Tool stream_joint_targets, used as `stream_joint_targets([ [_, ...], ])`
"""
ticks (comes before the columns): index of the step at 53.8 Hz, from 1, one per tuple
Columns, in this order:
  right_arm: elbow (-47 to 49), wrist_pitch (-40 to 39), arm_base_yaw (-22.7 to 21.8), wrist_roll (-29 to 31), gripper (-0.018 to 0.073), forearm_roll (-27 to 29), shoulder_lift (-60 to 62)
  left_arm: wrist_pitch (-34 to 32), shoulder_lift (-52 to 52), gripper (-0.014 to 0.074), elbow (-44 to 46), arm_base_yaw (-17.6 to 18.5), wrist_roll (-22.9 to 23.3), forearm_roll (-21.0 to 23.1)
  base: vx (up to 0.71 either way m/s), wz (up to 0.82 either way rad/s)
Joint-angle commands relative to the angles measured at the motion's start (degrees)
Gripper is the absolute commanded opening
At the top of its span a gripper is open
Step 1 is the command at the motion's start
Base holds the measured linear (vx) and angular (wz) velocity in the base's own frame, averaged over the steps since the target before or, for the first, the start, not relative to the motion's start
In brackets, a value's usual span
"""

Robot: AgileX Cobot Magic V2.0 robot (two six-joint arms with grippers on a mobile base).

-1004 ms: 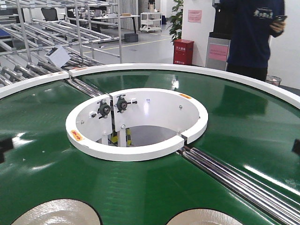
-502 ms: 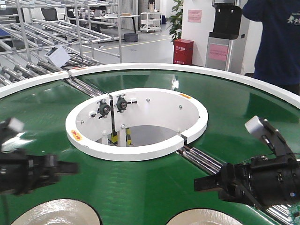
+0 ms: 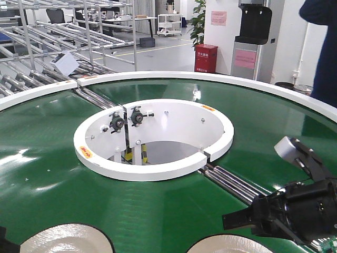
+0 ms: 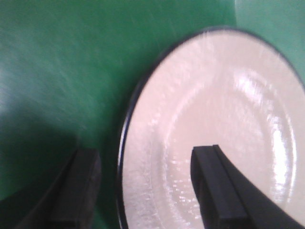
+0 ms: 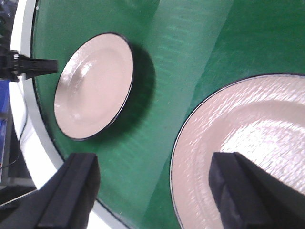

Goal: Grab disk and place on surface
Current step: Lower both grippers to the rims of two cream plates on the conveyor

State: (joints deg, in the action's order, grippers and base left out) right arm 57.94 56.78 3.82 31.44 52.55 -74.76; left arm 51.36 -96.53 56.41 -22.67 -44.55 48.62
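**Both disks on the belt, neither one gripped**

The left disk (image 4: 214, 95), pale with a thin dark rim, lies flat on the green conveyor belt (image 3: 52, 158). The right disk (image 5: 248, 133), of the same kind, lies flat on the belt near it, with bare green between the two. In the front view both sit at the bottom edge of the picture, on the near side of the white inner ring (image 3: 158, 171) and close to the outer white rim (image 5: 28, 157).

The left gripper (image 4: 145, 155) is spread wide and holds nothing. One finger is over bare belt and the other over the left disk's face, so the rim runs between them. Whether either finger touches the disk cannot be told, because the view is blurred. The right gripper (image 5: 155, 162) is also spread and empty. One finger hangs over the right disk's face and the other over the belt beside the rim. In the front view it hovers low over the belt beside that disk.

As I judge it, the task has barely begun. The approach looks nearly made, but no disk is pinched or lifted. What remains is to close on a rim, lift the disk and carry it to the tabletop. No tabletop is in any view here, so nothing can be said about how things lie there.
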Motion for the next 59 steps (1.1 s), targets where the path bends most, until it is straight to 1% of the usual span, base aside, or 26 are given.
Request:
stream_joint_targets([
  [1,1.9,1.1,-0.2,0.3,0.0532,2.4,1.7,1.3,0.1,0.0512,1.8,0.1,-2.1,3.6,0.00,0.00],
  [5,1.9,1.8,-0.2,0.3,0.0532,2.1,1.7,2.7,-1.7,0.0512,1.8,0.1,-4.3,4.5,0.00,0.00],
  [12,1.9,1.8,-0.2,0.3,0.0532,1.9,1.7,7.6,-5.3,0.0505,1.8,0.9,-8.6,9.5,0.00,0.00],
  [16,1.9,2.1,-0.2,0.3,0.0532,2.0,1.7,9.0,-7.0,0.0485,1.8,2.0,-9.7,10.6,0.00,0.00],
  [20,1.9,2.1,-0.2,0.3,0.0532,2.0,1.7,9.2,-8.4,0.0434,1.8,2.9,-9.9,10.9,0.00,0.00],
  [25,1.9,2.0,-0.2,0.3,0.0532,2.2,1.7,9.7,-9.3,0.0297,1.8,3.2,-10.1,11.0,0.00,0.00],
  [29,1.9,2.0,-0.2,0.3,0.0532,2.1,1.7,9.9,-9.3,0.0137,1.8,3.4,-10.1,11.0,0.00,0.00],
  [31,1.9,2.1,-0.2,0.3,0.0532,2.1,1.7,9.9,-9.3,0.0034,1.8,3.5,-10.1,11.6,0.00,0.00],
  [32,1.9,2.0,-0.2,0.3,0.0532,2.1,1.7,9.9,-9.3,0.0000,1.8,3.5,-10.1,12.1,0.00,0.00],
  [33,1.9,2.0,-0.2,0.2,0.0532,2.1,1.7,10.0,-9.3,-0.0011,1.8,3.5,-10.1,12.7,0.00,0.00],
  [36,1.9,1.9,-0.2,-0.1,0.0532,2.1,1.7,10.8,-9.3,-0.0010,1.8,3.5,-10.1,14.5,0.00,0.00],
  [39,1.9,1.8,-0.2,-0.5,0.0532,2.1,1.7,12.5,-9.2,-0.0009,1.8,3.5,-10.1,17.3,0.00,0.00],
  [45,1.9,1.3,-0.2,-1.6,0.0532,1.9,1.7,17.4,-9.2,-0.0008,1.8,3.5,-10.3,24.6,0.00,0.00],
  [49,1.9,0.7,-0.2,-2.7,0.0532,1.8,1.7,20.6,-9.0,-0.0006,1.8,3.5,-10.2,30.4,0.00,0.00],
  [50,1.9,0.5,-0.2,-2.9,0.0532,1.8,1.7,20.6,-8.8,-0.0006,1.8,3.5,-9.7,31.9,0.00,0.00],
  [54,1.9,-0.1,-0.4,-3.4,0.0532,1.6,1.7,20.6,-7.2,-0.0005,1.8,3.5,-7.7,35.9,0.00,0.00],
  [57,1.9,-0.1,-1.7,-4.1,0.0532,1.8,1.7,20.6,-5.5,-0.0004,1.8,3.5,-7.0,38.6,0.00,0.00],
  [59,1.9,0.0,-3.5,-4.7,0.0532,1.9,1.7,20.6,-4.3,-0.0004,1.8,3.5,-7.0,39.9,0.00,0.00],
])
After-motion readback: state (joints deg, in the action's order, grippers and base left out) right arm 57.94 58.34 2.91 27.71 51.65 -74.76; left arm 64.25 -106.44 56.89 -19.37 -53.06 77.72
